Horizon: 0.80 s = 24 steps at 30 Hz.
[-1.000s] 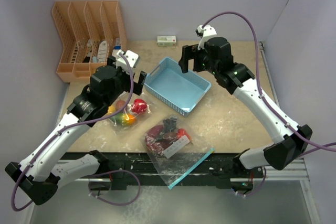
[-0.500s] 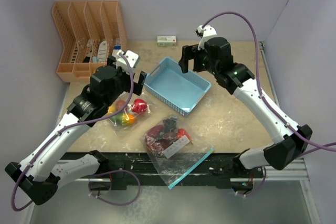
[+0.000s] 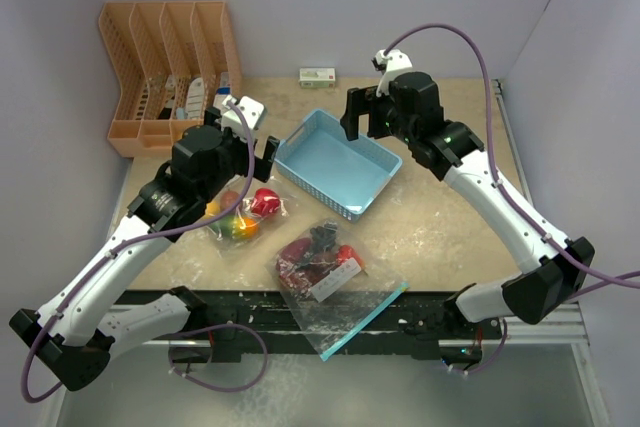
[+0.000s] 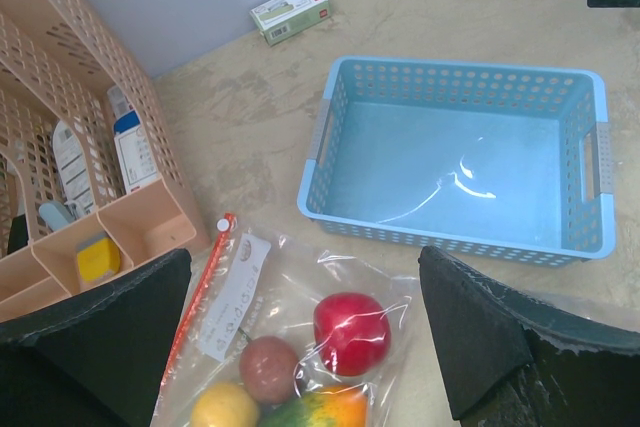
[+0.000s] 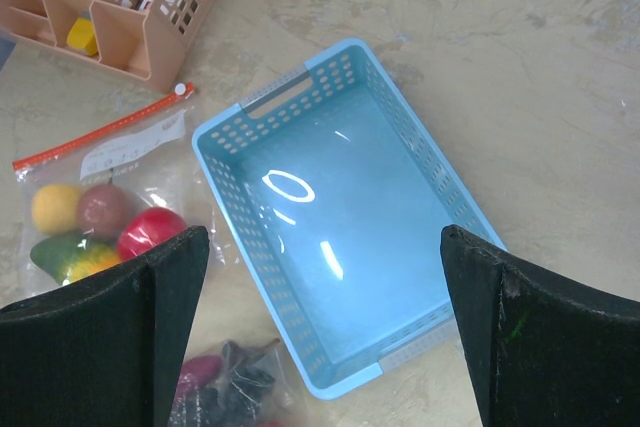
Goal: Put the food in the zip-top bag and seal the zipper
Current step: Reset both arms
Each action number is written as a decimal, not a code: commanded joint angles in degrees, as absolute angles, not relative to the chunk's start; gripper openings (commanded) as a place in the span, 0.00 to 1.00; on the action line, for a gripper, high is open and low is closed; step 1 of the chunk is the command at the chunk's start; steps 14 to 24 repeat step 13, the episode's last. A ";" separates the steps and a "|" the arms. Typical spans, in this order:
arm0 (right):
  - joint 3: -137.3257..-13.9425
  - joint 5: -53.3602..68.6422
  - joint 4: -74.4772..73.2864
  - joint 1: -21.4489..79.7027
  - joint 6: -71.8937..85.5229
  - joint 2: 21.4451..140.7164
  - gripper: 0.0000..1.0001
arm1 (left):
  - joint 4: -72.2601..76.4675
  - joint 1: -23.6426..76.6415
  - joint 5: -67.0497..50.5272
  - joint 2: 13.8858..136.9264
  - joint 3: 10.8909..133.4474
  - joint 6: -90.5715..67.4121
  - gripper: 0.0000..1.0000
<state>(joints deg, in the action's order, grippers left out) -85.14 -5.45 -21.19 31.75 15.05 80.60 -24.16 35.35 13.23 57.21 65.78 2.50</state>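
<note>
A clear zip-top bag with a red zipper lies left of the basket, holding food: a red fruit, a brown ball, a yellow lemon and a green-orange mango. A second bag with a blue zipper lies at the front edge, with dark grapes and maroon pieces inside. My left gripper hangs open above the first bag, holding nothing. My right gripper hovers open over the blue basket, also holding nothing.
The blue perforated basket sits mid-table with nothing in it. An orange slotted rack with white bottles stands at the back left. A small green box lies by the back wall. The second bag's zipper end overhangs the table's front edge.
</note>
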 commanded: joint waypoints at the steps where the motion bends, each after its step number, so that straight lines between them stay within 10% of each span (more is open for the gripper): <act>1: -85.39 -6.66 -20.79 31.62 15.48 78.40 1.00 | -22.87 35.07 13.25 56.17 67.59 1.52 0.99; 24: -85.94 -7.56 -21.31 31.64 15.72 78.72 1.00 | -22.79 35.07 13.36 56.31 67.59 1.56 0.99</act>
